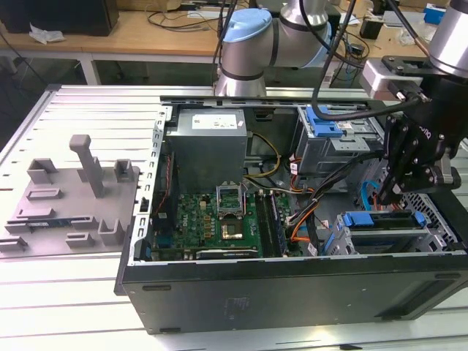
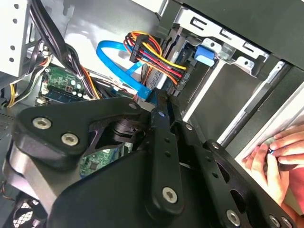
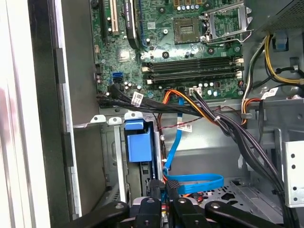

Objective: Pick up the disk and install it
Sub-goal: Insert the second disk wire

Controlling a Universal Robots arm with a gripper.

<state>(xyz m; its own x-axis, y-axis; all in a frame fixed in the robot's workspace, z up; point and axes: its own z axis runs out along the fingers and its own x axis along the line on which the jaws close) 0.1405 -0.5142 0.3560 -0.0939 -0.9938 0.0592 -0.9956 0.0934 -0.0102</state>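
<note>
The pincer point(image 1: 382, 196) is seen with its fingers drawn together and something thin, most likely a cable, clamped between them. It hangs tips-down inside the open computer case point(image 1: 292, 292), close to the case's end wall on the exterior view's right. In the first wrist view the closed tips point(image 3: 166, 184) are seen just above a blue flat cable point(image 3: 192, 181), which loops beneath them. Whether this is the cable held cannot be told.

Just below and beside the pincer, the disk point(image 1: 380, 223) lies flat in the drive cage in the corner of the case, by the near wall. Its bright blue carrier bracket is turned up and its silver-grey body shows beneath. In the first wrist view the blue front of the carrier point(image 3: 139, 147) is seen slid between the cage's metal rails.

The disk is judged rigid, fairly heavy for its size and sensitive to knocks. Its metal faces look smooth, so a grip there may slip. The stiff outer edges of the plastic bracket are judged the better hold, kept clear of the label and connectors.

Further out, a bundle of coloured wires point(image 2: 152, 52) runs to the cage, the green motherboard point(image 1: 219, 216) covers the case floor, and a smaller blue latch point(image 1: 322, 121) sits on the far cage. A person's hand point(image 2: 280, 152) rests outside the case wall.
</note>
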